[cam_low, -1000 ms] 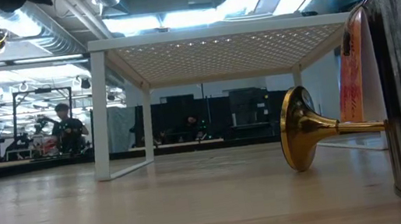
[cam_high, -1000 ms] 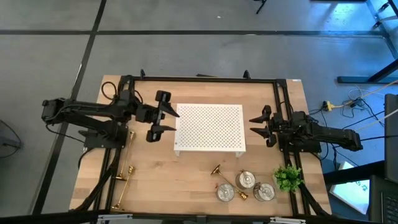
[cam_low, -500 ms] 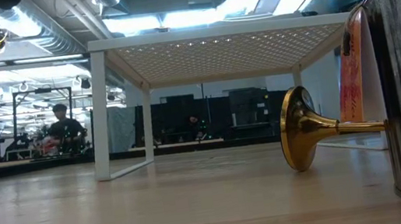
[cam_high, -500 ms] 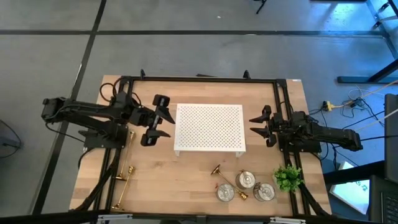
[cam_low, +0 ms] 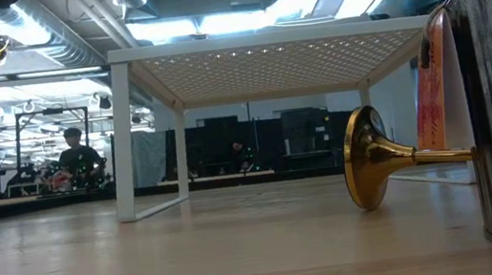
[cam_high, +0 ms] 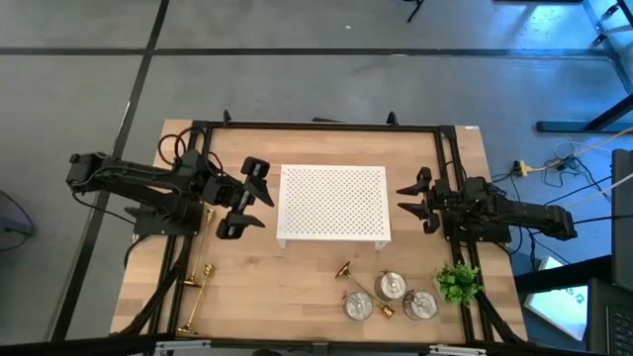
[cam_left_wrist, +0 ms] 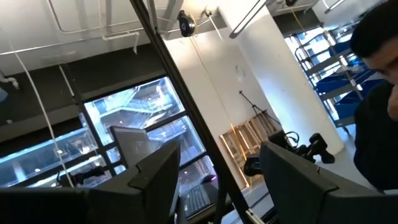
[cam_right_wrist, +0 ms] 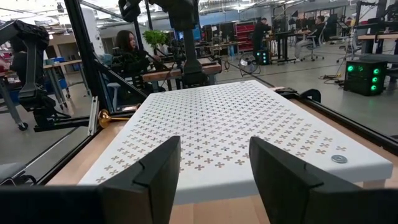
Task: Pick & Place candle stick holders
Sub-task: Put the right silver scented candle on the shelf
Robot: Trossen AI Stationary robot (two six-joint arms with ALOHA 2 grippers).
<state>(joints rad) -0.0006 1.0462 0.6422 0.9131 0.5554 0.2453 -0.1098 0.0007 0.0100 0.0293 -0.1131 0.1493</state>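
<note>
On the wooden table point(cam_high: 307, 272) the holders point(cam_high: 391, 295) lie untouched near the front edge, some gold ones point(cam_high: 194, 287) front-left. The left gripper point(cam_high: 245, 198), fingers apart and empty, has swung from the stand point(cam_high: 332, 203) toward those. The right gripper point(cam_high: 411, 202) waits open beside the stand.

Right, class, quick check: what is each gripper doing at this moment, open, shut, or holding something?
Left gripper: open, holding nothing, left of the white stand.
Right gripper: open, holding nothing, right of the stand.
</note>
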